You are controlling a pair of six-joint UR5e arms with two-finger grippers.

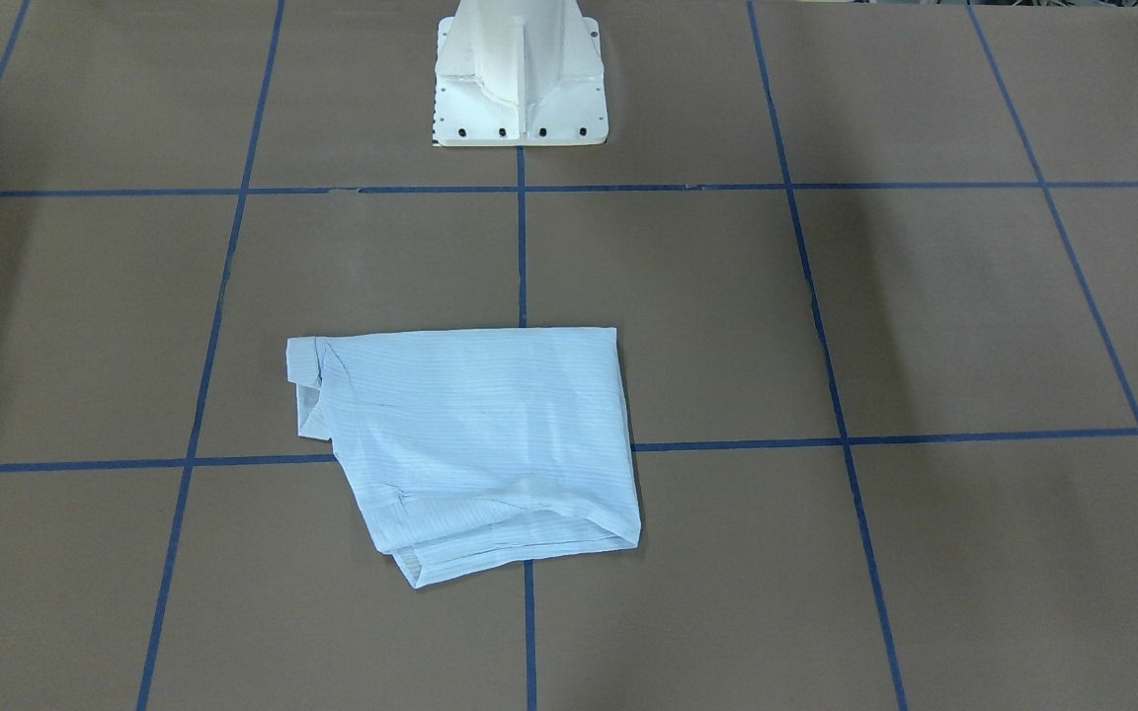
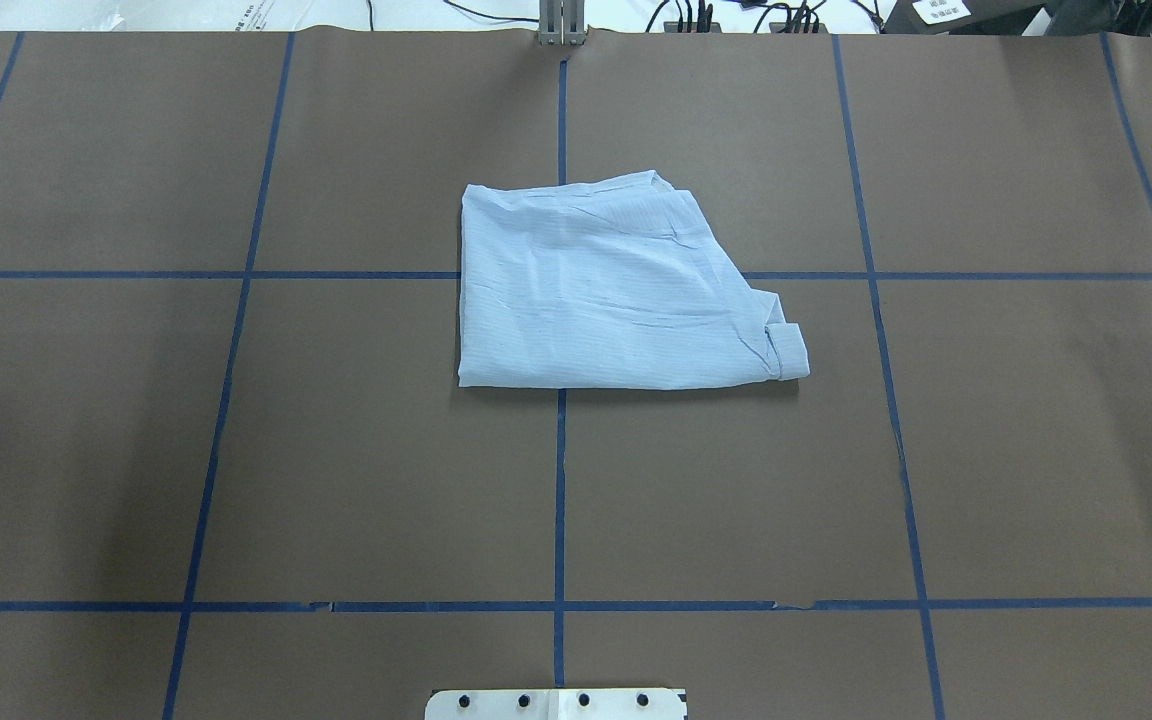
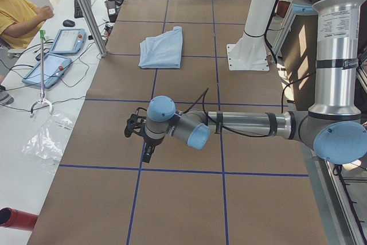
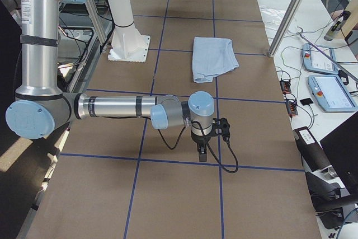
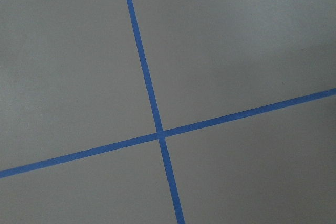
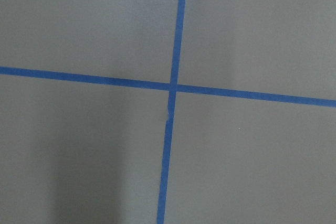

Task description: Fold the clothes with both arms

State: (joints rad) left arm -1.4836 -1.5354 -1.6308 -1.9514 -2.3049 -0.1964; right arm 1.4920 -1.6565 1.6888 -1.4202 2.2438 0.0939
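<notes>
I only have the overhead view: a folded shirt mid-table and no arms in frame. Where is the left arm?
Observer: The left arm is stretched out low over bare table toward the robot's left end, well away from the shirt.
Operator: And the right one?
Observer: The right arm is in the same low, stretched pose at the opposite end, also clear of the shirt.
Operator: Do the wrist cameras show any cloth?
Observer: No, only brown table and crossing blue tape.
</notes>
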